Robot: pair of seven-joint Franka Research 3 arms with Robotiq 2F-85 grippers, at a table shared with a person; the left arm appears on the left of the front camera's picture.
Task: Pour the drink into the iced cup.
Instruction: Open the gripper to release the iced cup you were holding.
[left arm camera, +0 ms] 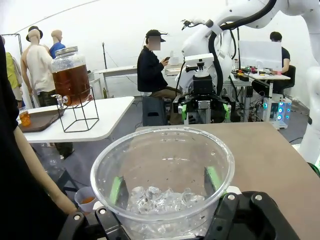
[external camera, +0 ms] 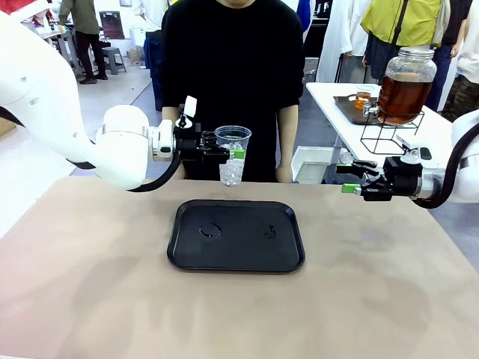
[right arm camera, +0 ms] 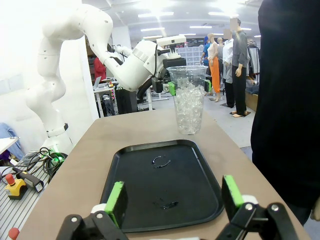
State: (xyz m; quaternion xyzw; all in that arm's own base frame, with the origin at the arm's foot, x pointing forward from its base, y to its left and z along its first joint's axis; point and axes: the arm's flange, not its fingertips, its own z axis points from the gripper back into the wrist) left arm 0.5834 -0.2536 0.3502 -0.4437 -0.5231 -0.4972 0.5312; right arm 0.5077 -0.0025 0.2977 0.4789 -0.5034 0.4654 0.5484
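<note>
My left gripper (external camera: 226, 153) is shut on the iced cup (external camera: 233, 155), a clear plastic cup with ice filling most of it. It holds the cup upright in the air just beyond the far edge of the black tray (external camera: 187, 250). In the left wrist view the green pads (left arm camera: 116, 189) press both sides of the cup (left arm camera: 162, 165). My right gripper (external camera: 347, 179) stands open with nothing in it at the table's right side, pointing towards the cup (right arm camera: 188, 100). Brown drink fills a glass dispenser jar (external camera: 405, 86) on a white side table at the far right.
A person in black stands right behind the held cup at the table's far side. The tray (right arm camera: 135, 200) carries a few wet marks. A small cup of orange drink (external camera: 363, 99) sits on a brown tray beside the jar (left arm camera: 71, 77). Bare tabletop surrounds the black tray.
</note>
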